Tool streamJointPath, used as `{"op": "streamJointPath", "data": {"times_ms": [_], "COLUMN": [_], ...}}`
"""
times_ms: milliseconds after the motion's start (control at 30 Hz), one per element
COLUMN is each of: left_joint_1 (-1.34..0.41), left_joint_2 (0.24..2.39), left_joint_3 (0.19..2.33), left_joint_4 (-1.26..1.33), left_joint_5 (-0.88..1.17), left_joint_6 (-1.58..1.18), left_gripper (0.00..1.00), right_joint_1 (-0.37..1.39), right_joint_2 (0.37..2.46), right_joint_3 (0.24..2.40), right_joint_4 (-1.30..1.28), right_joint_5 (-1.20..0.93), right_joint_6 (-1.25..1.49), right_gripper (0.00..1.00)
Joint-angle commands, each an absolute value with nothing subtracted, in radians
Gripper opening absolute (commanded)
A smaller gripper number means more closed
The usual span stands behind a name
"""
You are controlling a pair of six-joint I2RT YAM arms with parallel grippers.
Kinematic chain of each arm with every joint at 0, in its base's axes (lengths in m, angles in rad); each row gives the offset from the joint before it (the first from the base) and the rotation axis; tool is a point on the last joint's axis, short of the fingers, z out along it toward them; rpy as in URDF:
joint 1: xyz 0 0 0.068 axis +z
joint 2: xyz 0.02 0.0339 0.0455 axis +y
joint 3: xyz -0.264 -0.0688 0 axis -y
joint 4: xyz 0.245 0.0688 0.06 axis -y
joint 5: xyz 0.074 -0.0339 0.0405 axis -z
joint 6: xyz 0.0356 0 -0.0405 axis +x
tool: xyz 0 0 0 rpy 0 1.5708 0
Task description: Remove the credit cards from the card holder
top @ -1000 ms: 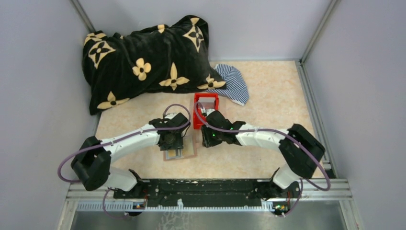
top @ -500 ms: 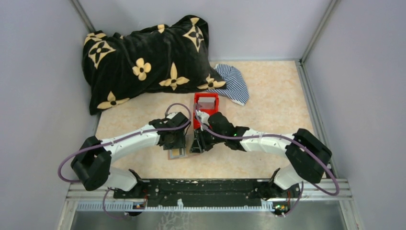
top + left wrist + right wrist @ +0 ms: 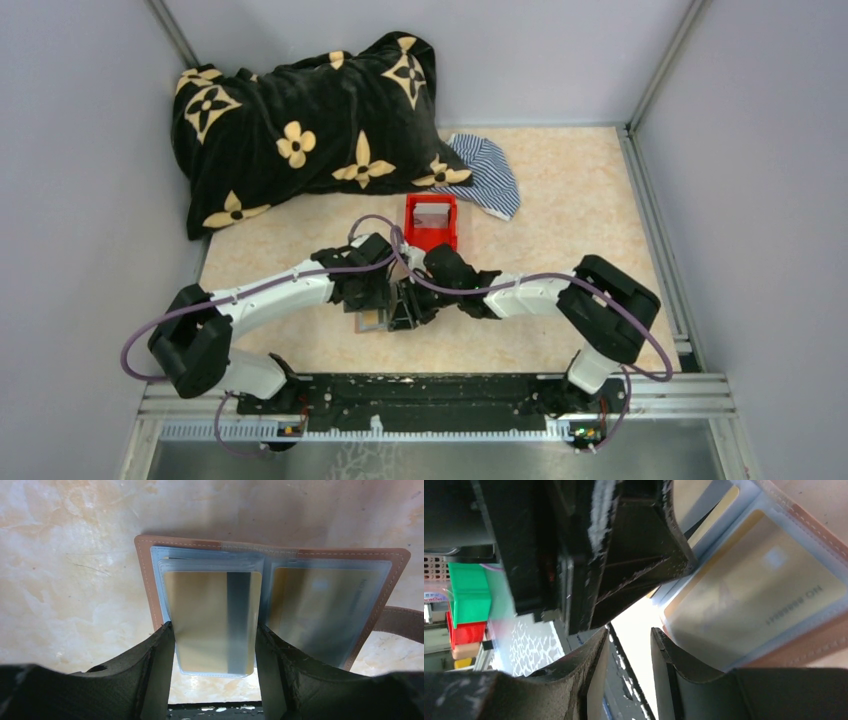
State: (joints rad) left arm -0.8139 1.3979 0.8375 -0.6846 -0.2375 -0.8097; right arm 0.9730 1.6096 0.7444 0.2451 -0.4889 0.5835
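Observation:
The card holder lies open on the table, brown border up, grey-blue pocket panels showing. In the left wrist view a gold card with a dark stripe sits in the left pocket leaf and another card in the right one. My left gripper straddles the left leaf, its fingers touching both side edges. My right gripper is open by a narrow gap with nothing between the fingers, at the edge of the right panel beside a gold card. From above, both grippers meet over the card holder.
A red plastic bin stands just behind the grippers. A black pillow with cream flowers and a striped cloth lie at the back. Grey walls close in left and right.
My right gripper has swung left and down from beside the red bin to the card holder, next to my left gripper. The left gripper has stayed on the card holder.

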Motion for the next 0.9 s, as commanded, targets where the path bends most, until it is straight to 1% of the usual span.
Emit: {"op": "streamJointPath", "data": {"times_ms": [0,233,267,400,633,867], "left_joint_1": [-0.822,-0.822,-0.822,-0.822,-0.824,-0.824], "left_joint_2": [1.379,1.366,1.373,1.377,1.372,1.375], "left_joint_3": [0.830,0.803,0.804,0.799,0.759,0.742], "left_joint_4": [-0.627,-0.595,-0.589,-0.569,-0.518,-0.507], "left_joint_5": [-0.188,-0.159,-0.148,-0.129,-0.073,-0.067], "left_joint_6": [-0.821,-0.867,-0.871,-0.882,-0.911,-0.920], "left_gripper": [0.00,0.00,0.00,0.00,0.00,0.00], "right_joint_1": [0.979,0.984,0.989,0.997,1.011,1.028], "right_joint_2": [1.644,1.697,1.702,1.694,1.722,1.697], "right_joint_3": [0.745,0.710,0.715,0.704,0.675,0.661], "right_joint_4": [0.404,0.500,0.489,0.491,0.643,0.677], "right_joint_5": [-0.494,-0.394,-0.344,-0.273,-0.249,-0.213], "right_joint_6": [0.621,0.678,0.692,0.721,0.810,0.832], "right_gripper": [0.37,0.35,0.33,0.32,0.29,0.23]}}
